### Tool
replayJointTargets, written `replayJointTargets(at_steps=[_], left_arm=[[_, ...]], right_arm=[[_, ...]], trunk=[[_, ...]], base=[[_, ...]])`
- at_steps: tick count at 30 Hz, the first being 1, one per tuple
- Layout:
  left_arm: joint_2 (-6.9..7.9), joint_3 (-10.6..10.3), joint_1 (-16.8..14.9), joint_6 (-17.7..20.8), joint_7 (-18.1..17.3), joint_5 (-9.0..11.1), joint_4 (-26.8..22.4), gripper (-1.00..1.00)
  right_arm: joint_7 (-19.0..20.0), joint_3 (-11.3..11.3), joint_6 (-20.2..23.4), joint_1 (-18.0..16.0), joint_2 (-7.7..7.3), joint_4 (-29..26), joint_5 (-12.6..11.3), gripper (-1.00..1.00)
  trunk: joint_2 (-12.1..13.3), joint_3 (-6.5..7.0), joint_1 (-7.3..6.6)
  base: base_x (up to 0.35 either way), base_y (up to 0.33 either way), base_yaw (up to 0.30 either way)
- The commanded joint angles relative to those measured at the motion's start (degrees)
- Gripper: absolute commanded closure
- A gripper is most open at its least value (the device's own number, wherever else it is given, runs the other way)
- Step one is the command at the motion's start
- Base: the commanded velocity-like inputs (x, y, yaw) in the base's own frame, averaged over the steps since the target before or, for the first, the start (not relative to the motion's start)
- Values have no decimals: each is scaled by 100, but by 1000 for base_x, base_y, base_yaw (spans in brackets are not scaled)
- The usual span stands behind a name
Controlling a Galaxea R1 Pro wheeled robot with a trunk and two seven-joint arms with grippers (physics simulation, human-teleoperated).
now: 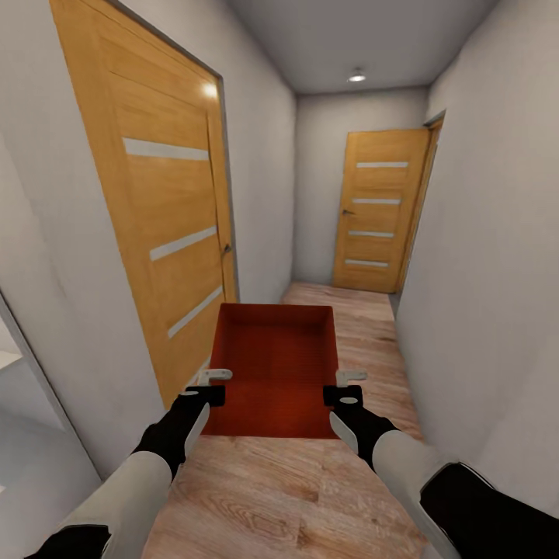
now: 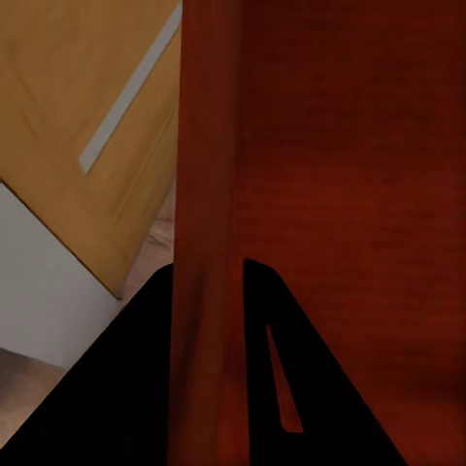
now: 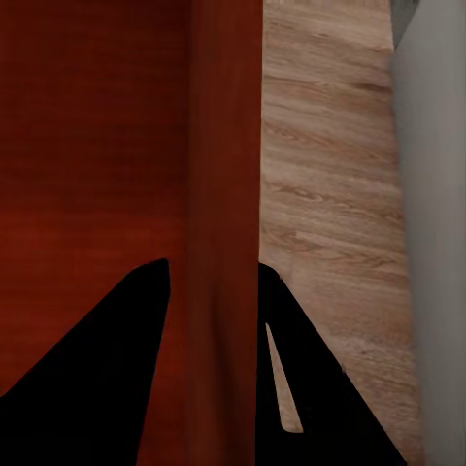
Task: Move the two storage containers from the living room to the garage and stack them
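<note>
One orange-red storage container (image 1: 276,365) hung in front of the robot, open side up, carried above the light wood plank floor (image 1: 310,489) of a narrow hallway. Its inside looked bare. The left gripper (image 1: 203,394) pinched the container's left wall near the corner closest to the robot, and the right gripper (image 1: 344,394) pinched the right wall at the matching corner. In the left wrist view the black fingers (image 2: 126,388) sat one on each side of the thin red wall (image 2: 206,194), pressed against it, and the container's floor spread away beyond the wall. The right wrist view gave the same picture: fingers (image 3: 97,379) astride the wall (image 3: 225,175), the container's interior on one side and planks on the other.

Beside the container on its left stood a closed wooden door (image 1: 155,202) with three pale horizontal strips, set in a grey-white wall (image 1: 46,295). Beyond the container, at the far end of the hallway, stood a second door (image 1: 380,210) of the same kind with four pale strips. Another plain wall (image 1: 489,256) ran along the container's right. High above the far door a round ceiling light (image 1: 356,77) glowed.
</note>
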Motion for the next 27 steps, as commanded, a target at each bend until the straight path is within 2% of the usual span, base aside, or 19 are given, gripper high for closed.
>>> replayJointTargets(at_steps=[1,22,27], left_arm=[[-48,67,-2,26,-23,37,3,100],[-51,64,-2,26,-23,37,3,100],[-48,68,-2,26,-23,37,3,100]], right_arm=[[-2,-96,-78,-6,4,-65,82,100],[-2,-99,-85,-6,-3,-65,82,100],[-2,-98,-80,-6,5,-65,77,100]], trunk=[[-13,-12,7],[-13,-12,7],[-13,-12,7]], base=[[322,0,0],[322,0,-2],[322,0,-193]])
